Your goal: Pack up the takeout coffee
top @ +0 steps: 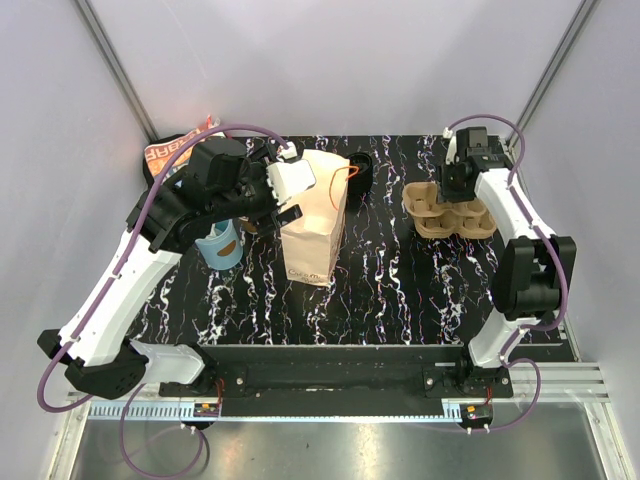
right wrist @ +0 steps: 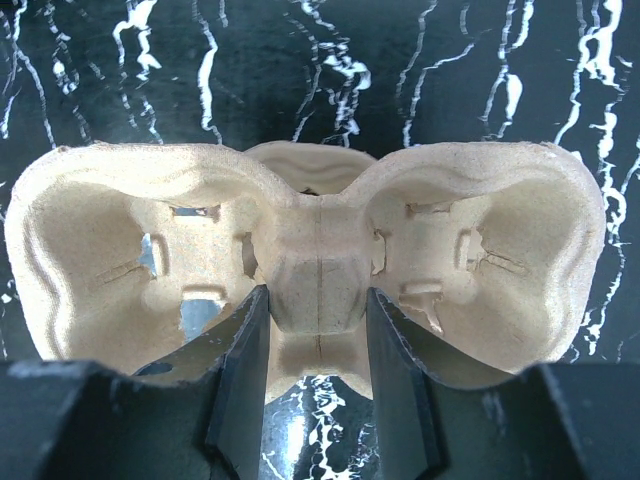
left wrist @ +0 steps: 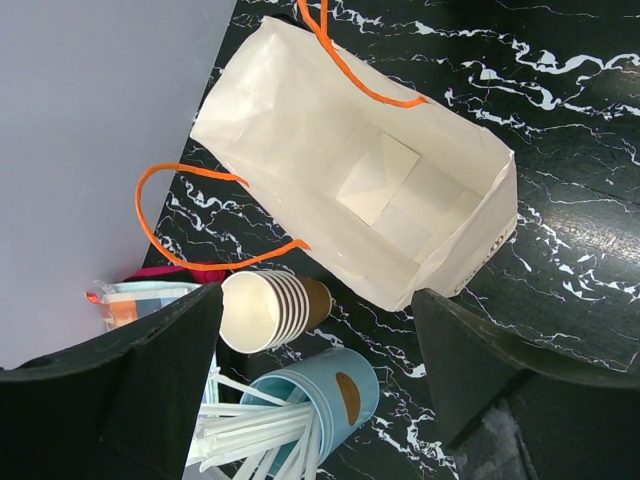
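Pulp cup tray (right wrist: 480, 230) is pinched by its centre post in the right gripper (right wrist: 317, 292). The left gripper (left wrist: 318, 300) hangs wide open and empty over the paper bag (left wrist: 300, 130). I think the coffee (top: 361, 166) sits behind the bag. That thin grip could let the tray swing.

Locate the white paper bag with orange handles (left wrist: 400, 190) on the black white-veined marble counter (top: 400, 290); its mouth is open. Just beside it you see a stack of lidless brown paper cups (left wrist: 265, 310) standing upright, next to a light-blue cup (left wrist: 340, 395) holding white sticks (left wrist: 250, 430). A moulded brown pulp cup tray (right wrist: 480, 200) sits well apart, to the right.
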Robot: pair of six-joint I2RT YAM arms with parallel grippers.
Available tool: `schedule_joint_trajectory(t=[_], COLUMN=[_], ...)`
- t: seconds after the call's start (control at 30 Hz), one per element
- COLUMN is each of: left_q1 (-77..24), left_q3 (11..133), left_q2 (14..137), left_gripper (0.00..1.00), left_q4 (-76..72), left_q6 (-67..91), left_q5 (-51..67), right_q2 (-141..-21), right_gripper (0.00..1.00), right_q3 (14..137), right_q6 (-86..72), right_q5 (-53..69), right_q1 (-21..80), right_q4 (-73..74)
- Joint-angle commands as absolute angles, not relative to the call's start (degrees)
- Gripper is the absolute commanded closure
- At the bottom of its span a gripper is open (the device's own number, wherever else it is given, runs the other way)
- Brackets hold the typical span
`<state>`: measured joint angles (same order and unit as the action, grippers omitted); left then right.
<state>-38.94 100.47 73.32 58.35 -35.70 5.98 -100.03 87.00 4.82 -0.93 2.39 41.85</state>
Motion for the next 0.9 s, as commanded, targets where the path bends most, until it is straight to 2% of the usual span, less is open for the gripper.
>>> schedule_joint_trajectory(t=[0.0, 0.37, 0.6, 0.87], left_q1=[-38.85, -38.85, -38.85, -38.85], left_q3=[100.11, 99.67, 99.49, 99.4], left_q2=[72.33, 72.07, 71.89, 71.89], left_gripper=[0.17, 0.17, 0.17, 0.17], left_q4=[55.28, 54.93, 55.02, 54.93], left_q6=[-34.98, -34.89, -34.72, -34.8], left_q5=[4.75, 4.48, 4.48, 4.57], right_q2=[-98.09, -97.38, -98.17, -99.49], right_gripper=[0.6, 0.59, 0.49, 0.44], right_q3=[86.49, 82.79, 82.35, 83.32], right_q6=[4.31, 3.87, 3.69, 3.95], right_q5=[-2.28, -2.9, -2.55, -2.9], right_q1=[3.25, 3.34, 3.43, 3.43], right_q4=[41.48, 40.34, 40.43, 40.52])
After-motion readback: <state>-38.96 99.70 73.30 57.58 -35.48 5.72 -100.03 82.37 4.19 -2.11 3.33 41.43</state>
